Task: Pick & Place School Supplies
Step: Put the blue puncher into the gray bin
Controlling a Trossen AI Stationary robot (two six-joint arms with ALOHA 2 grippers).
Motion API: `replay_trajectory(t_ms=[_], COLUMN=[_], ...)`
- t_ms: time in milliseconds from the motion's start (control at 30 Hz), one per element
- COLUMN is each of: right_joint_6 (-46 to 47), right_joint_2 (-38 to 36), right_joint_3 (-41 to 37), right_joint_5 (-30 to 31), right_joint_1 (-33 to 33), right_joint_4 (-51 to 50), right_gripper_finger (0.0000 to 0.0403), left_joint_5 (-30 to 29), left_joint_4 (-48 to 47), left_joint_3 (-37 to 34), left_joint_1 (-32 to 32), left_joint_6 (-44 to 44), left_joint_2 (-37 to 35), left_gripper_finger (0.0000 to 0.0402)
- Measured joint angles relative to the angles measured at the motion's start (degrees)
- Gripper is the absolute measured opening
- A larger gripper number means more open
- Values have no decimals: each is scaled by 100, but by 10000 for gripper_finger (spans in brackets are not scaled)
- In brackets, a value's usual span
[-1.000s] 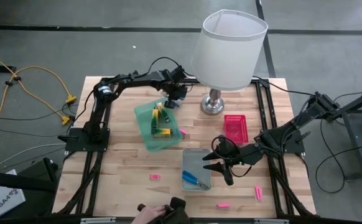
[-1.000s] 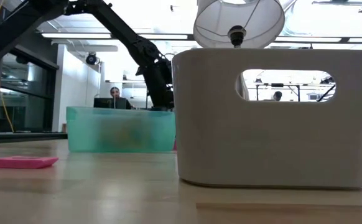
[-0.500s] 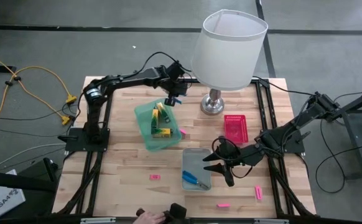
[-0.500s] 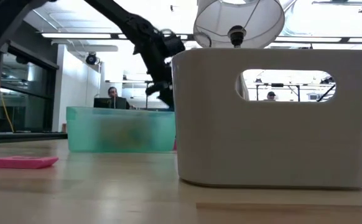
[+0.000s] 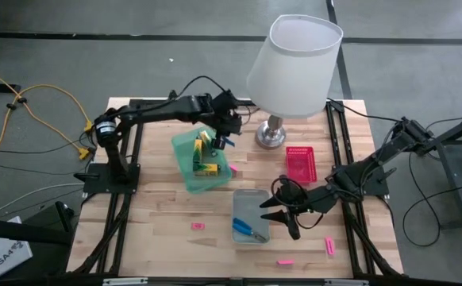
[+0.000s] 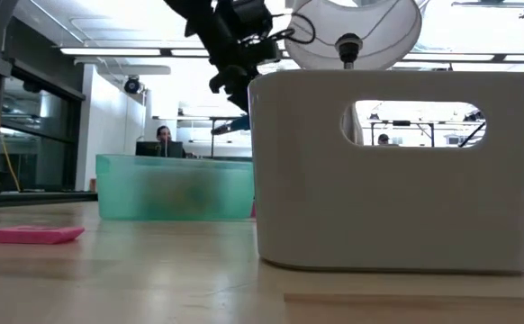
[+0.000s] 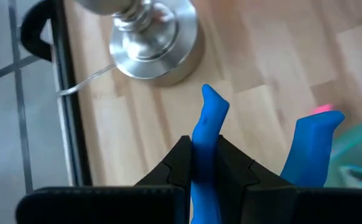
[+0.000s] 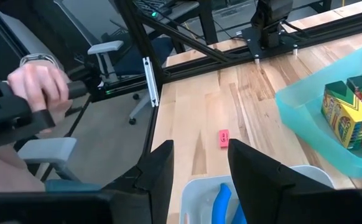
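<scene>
The left gripper hangs in the air above the far right corner of the green tray. Its fingers are squeezed tight on one handle of the blue-handled pliers. The other blue handle sticks out to the side, free. Right under the gripper, inside the green tray, lie the yellow-and-green boxes. A small pink bar lies on the table just past the tray's right edge. Just beyond the gripper stands the silver base of the big lamp, and the white lamp shade is above it. In the low view the gripper is high over the green tray, with a bit of blue showing below it.

A flat pink bar lies alone on the table, nearer the front than the green tray.

The grey tray sits in the middle. A blue-handled tool lies inside it at the front.

The right gripper is high, above the right edge of the grey tray. Its two fingers are spread apart and hold nothing. The blue tool is in the tray just in front of these fingers. Farther off from them the table has one small pink bar, and the green tray with the yellow-and-green boxes is off to one side.

The pink tray sits behind the right gripper. Two more pink bars lie in front of it, one near the table's front edge and one a little to the right. In the right wrist view a person's hand shows in the room beyond the table.
</scene>
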Motion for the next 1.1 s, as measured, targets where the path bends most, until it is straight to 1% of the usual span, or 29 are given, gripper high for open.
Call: replay_trajectory(t_ms=[100,233,400,533,900,1100], right_joint_6=[0,-4,-7,-49,-52,-52], right_joint_2=[0,0,0,-2,-2,-2], right_joint_3=[0,0,-2,0,0,-1], right_joint_5=[32,42,45,156,197,197], right_joint_1=[69,175,268,313,310,310], right_joint_4=[30,163,305,358,348,343], right_gripper_finger=[144,144,144,144,144,144], left_joint_5=[-223,-348,-366,-366,-364,-361], left_joint_4=[-91,-198,-434,-611,-615,-618], left_joint_3=[0,2,2,2,2,2], left_joint_1=[-277,-545,-560,-571,-861,-1158], left_joint_6=[-57,-46,-333,-378,-386,-451], left_joint_2=[-16,-22,-24,-24,-24,-24], left_gripper_finger=[31,31,31,31,31,31])
